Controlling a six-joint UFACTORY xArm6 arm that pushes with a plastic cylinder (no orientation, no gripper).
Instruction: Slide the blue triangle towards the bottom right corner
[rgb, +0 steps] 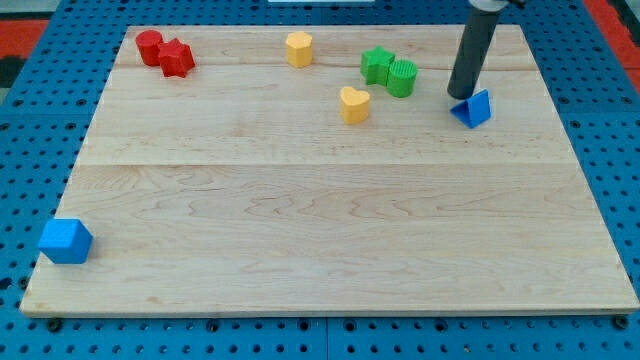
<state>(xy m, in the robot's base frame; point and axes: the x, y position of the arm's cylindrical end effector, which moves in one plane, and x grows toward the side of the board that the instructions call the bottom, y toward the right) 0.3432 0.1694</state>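
A big pale wooden board (330, 220) lay on a blue metal table full of little round holes (610, 120). The light was bright and even.

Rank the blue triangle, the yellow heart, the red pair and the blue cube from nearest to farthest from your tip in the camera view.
1. blue triangle: right beside my tip, on the view's right.
2. yellow heart: left of the tip, upper middle.
3. red pair: the view's top left.
4. blue cube: the board's bottom-left edge, farthest.
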